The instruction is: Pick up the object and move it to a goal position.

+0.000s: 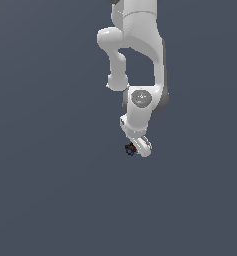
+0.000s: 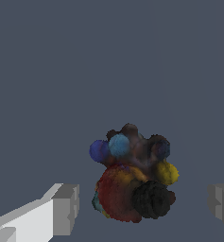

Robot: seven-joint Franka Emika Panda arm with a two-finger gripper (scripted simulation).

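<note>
Lump (image 2: 132, 177): one small dark knobbly thing with blue, red and yellow bumps, lying on the plain grey floor (image 2: 47, 71) between the two grey fingers (image 2: 65, 208), which stand apart on either side without touching it. In the exterior view it shows as a speck at the foot of the single white arm (image 1: 140, 60). The claw (image 2: 144, 208) is spread wide. To grip well, I judge it should settle lower, keep the lump centred, then close gently so the uneven shape does not squirt sideways.
</note>
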